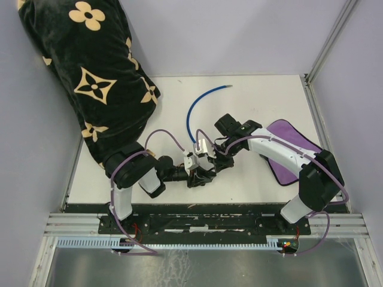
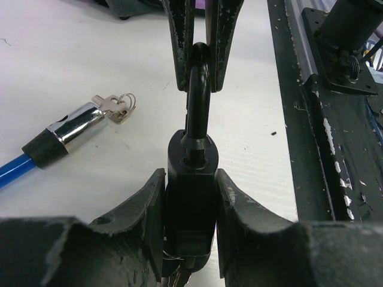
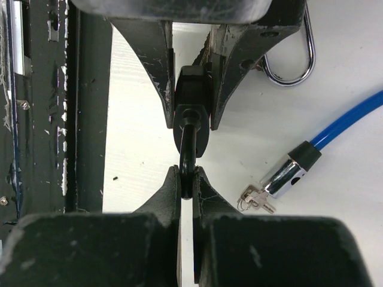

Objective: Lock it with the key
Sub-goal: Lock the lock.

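A black padlock (image 2: pixel 190 197) is held off the white table between both grippers. My left gripper (image 2: pixel 190 179) is shut on the padlock's body, which also shows in the right wrist view (image 3: pixel 191 95). My right gripper (image 3: pixel 188 176) is shut on its black shackle (image 3: pixel 188 156), and the shackle stands up from the body in the left wrist view (image 2: pixel 197 101). A small key on a wire ring (image 2: pixel 178 276) shows at the body's underside, mostly hidden by my fingers. In the top view the two grippers meet at the table's near middle (image 1: pixel 202 166).
A blue cable lock with a chrome head (image 2: pixel 75 127) and a bunch of small keys (image 2: pixel 116 106) lies on the table beside the padlock. A silver metal loop (image 3: pixel 290 66) lies nearby. A purple cloth (image 1: pixel 293 149) lies right. A black patterned blanket lies at far left.
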